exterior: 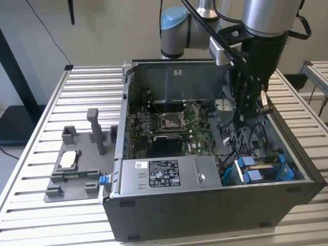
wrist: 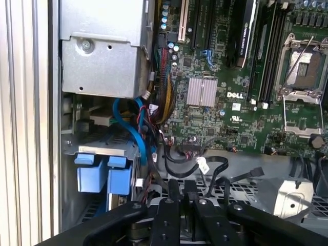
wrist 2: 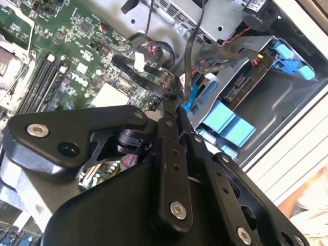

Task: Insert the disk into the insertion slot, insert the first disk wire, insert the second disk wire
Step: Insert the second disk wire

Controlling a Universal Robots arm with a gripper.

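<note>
In the exterior view my gripper [exterior: 244, 117] hangs inside the open computer case [exterior: 215, 215], over the cables at the exterior view's right. Its black fingers [wrist 2: 169, 133] stand close together, holding nothing, near a flat black disk wire [wrist 2: 148, 74] that carries a white tag. The same wire [wrist: 205, 165] loops just beyond the gripper [wrist: 182, 185] in the first wrist view. The insertion slot [exterior: 253, 169] with blue tabs sits in the case's near right corner. In the second wrist view the disk [wrist 2: 241, 87] lies in that slot [wrist 2: 266, 97]. A blue wire [wrist: 136, 128] runs beside the slot [wrist: 102, 149].
The label-bearing silver box [exterior: 164, 174] fills the case's front. The green motherboard [exterior: 169, 123] lies behind it. A grey fixture [exterior: 77, 164] with posts stands on the slatted table [exterior: 31, 215] at the exterior view's left. Bundled cables [wrist: 166, 97] crowd the space near the gripper.
</note>
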